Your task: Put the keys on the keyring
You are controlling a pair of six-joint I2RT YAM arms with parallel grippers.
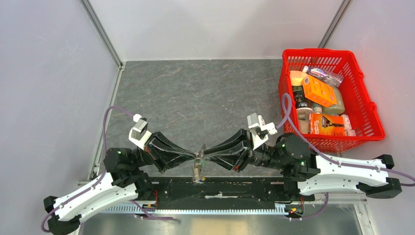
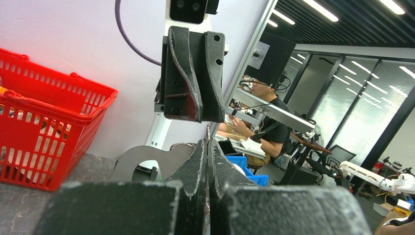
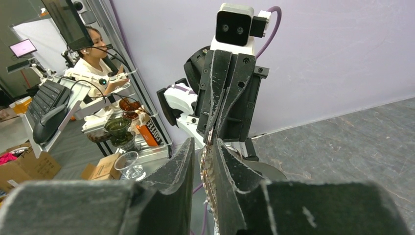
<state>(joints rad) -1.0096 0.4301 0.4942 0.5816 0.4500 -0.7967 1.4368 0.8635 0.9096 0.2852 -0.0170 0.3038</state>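
Left end effector (image 1: 197,157) closed on keyring (image 1: 196,171), which hangs lengthwise toward near edge. Right end effector (image 1: 206,159) meets it tip-to-tip from right, jaws slightly parted.

High pose: left arm (image 1: 93,196) and right arm (image 1: 337,171) reach inward; left gripper (image 1: 195,156) and right gripper (image 1: 205,158) meet tip to tip, facing each other. Left fingers pressed together, right fingers slightly parted
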